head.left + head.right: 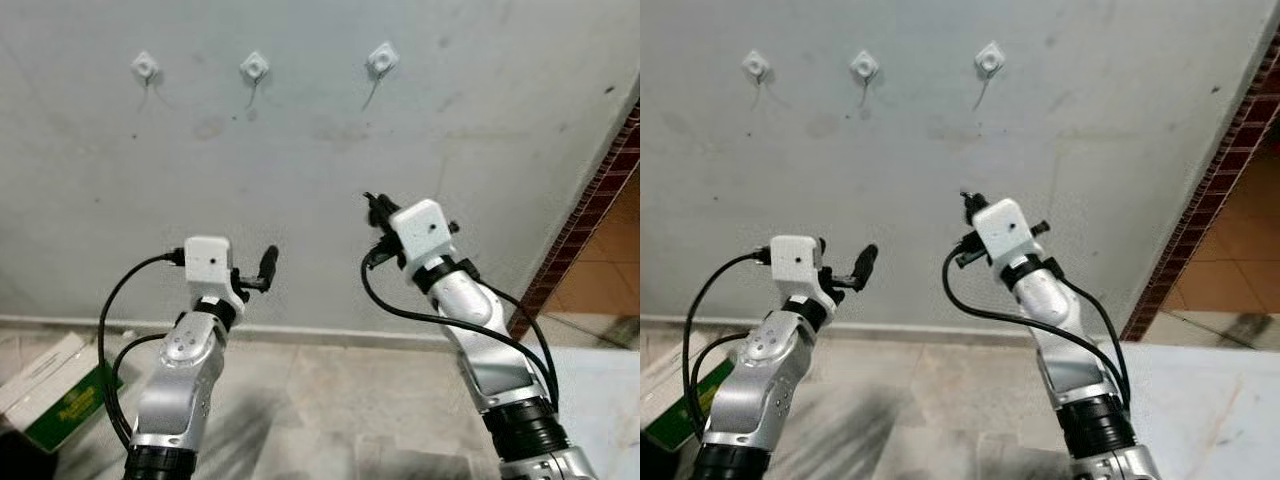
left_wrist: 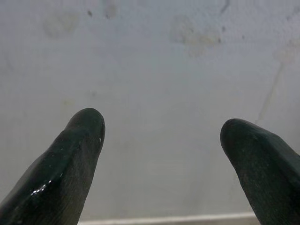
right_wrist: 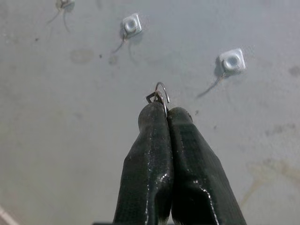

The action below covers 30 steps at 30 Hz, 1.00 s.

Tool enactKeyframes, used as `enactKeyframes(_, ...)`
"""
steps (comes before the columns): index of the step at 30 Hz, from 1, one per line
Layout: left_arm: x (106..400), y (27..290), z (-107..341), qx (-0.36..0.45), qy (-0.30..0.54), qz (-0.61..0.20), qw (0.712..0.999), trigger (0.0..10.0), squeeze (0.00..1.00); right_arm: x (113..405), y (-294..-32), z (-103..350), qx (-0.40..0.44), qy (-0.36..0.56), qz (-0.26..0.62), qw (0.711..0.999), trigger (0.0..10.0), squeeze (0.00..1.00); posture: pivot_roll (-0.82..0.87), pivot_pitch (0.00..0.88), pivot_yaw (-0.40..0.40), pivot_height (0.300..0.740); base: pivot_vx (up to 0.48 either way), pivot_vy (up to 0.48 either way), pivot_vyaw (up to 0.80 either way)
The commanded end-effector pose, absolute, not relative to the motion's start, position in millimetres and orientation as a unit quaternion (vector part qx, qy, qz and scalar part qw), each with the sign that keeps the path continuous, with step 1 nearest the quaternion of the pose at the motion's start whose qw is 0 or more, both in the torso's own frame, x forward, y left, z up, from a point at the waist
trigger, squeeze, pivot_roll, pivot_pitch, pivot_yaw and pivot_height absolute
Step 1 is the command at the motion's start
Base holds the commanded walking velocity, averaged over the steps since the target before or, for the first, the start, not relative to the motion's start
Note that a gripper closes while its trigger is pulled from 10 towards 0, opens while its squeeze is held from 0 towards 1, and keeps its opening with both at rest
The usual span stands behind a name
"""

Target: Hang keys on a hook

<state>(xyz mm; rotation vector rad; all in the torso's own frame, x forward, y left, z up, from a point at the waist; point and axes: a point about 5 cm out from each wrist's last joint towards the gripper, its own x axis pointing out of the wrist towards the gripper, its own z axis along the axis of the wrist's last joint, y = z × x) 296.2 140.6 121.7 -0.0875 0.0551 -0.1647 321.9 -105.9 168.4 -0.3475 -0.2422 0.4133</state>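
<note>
A key ring (image 3: 161, 92) is pinched tight in the right gripper (image 3: 165, 111) below three wall hooks (image 3: 231, 61), while the left gripper (image 2: 161, 136) jaws are spread wide apart.

I see three small white square hooks in a row high on the grey wall: the left hook (image 1: 146, 67), middle hook (image 1: 255, 67) and right hook (image 1: 382, 59), each turned like a diamond with a thin wire tail hanging below, all bare. Of the keys I can make out only a thin silver key ring (image 3: 161, 92), its loop poking out upright past the pinched-together fingertips of the right gripper (image 3: 166, 111), below the hooks and apart from them.
</note>
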Motion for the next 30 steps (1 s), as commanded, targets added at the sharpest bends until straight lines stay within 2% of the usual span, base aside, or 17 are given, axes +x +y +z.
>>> enactKeyframes(1,296.8,151.6,124.4,-0.036,0.023,-0.068,0.997,10.0,0.0,321.7,-93.9,176.9,-0.168,-0.137,0.217,0.952,10.0,0.0,0.05,0.0,0.054,0.74,0.375,0.0,0.0)
enactKeyframes(17,296.4,152.6,123.7,-0.038,0.025,-0.065,0.997,10.0,0.0,322.0,-93.6,175.1,-0.168,-0.133,0.217,0.952,10.0,0.0,0.05,0.0,0.048,0.74,0.375,0.0,0.0)
enactKeyframes(30,296.1,151.7,122.9,-0.04,0.025,-0.062,0.997,10.0,0.0,321.5,-93.6,175.1,-0.173,-0.133,0.22,0.951,10.0,0.0,0.04,0.0,0.048,0.74,0.353,0.266,0.0)
